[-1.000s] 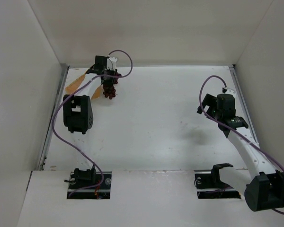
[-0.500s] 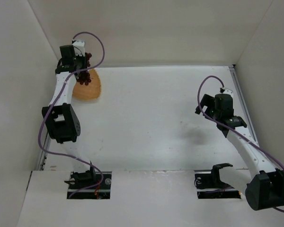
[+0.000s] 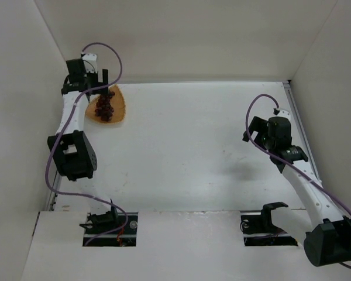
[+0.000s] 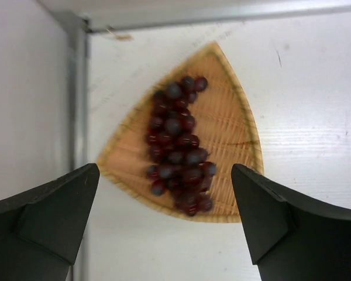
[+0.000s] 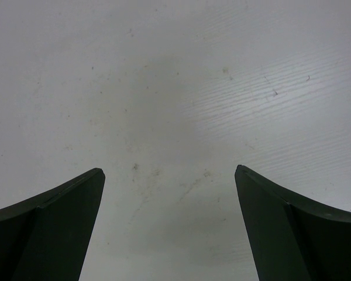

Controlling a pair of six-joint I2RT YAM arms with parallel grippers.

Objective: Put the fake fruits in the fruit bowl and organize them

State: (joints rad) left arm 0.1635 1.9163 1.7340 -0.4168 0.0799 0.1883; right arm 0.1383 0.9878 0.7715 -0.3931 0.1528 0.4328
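Note:
The dark red-purple grapes [image 4: 178, 146] lie in the tan woven fruit bowl [image 4: 127, 158], a rounded wedge at the table's far left corner. From above, the grapes [image 3: 105, 107] cover the middle of the bowl [image 3: 118, 109]. My left gripper [image 4: 165, 170] hangs above the bowl, open wide, with the bunch lying free below its fingers. In the top view the left gripper [image 3: 97, 86] sits over the bowl's far edge. My right gripper [image 3: 251, 132] hovers at the right side of the table. It is open, and the right gripper [image 5: 169, 170] has only bare table beneath it.
A metal rail [image 4: 77, 88] and the left wall run close beside the bowl, and the back wall [image 3: 193, 47] stands just behind it. The white table [image 3: 187, 146] stretches between the two arms. A purple cable [image 3: 114, 58] loops over the left wrist.
My left arm swung left, carrying the grapes from beside the bowl to above it. Its gripper then opened and the bunch now rests in the bowl. The right arm barely moved.

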